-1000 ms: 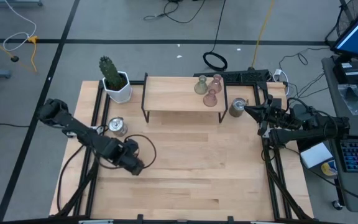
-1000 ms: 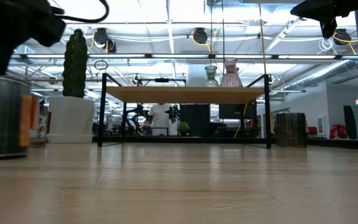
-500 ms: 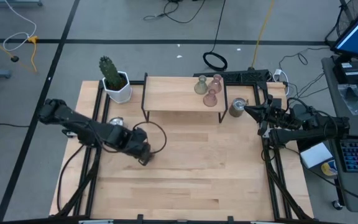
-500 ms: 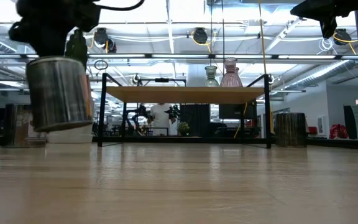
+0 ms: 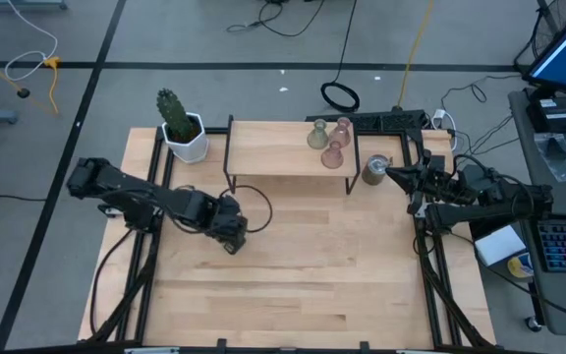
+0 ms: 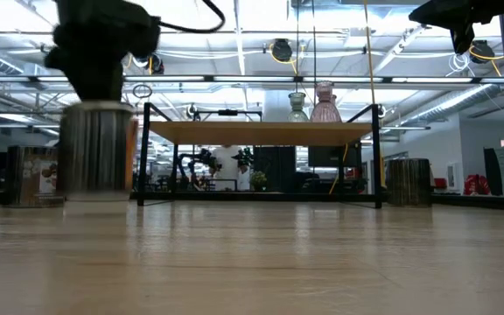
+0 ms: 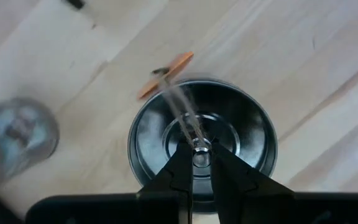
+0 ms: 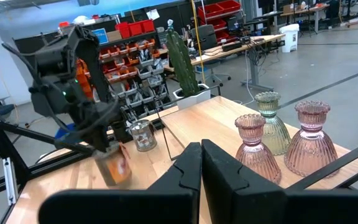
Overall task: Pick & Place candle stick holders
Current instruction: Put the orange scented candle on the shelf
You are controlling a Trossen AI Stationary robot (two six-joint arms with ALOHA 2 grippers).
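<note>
Above the wooden table, the left gripper pinches the centre post of a silver cup, holding it left of the raised shelf bearing three vase-shaped holders. The right gripper, pressed together, waits at far right beside another cup.

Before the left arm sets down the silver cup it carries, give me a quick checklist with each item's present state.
1. Left gripper shut on the silver cup, pinching its centre post: ok.
2. Cup clear of the table, seen in the low view: ok.
3. Cup hanging steady: cannot tell, it shows blurred.
4. Shelf has bare room beside the two pink holders and the green holder: ok.
5. Right gripper shut, parked at the table's right edge: ok.
6. Other silver cups out of the path, one by the shelf's right leg, one on the left side: ok.
</note>
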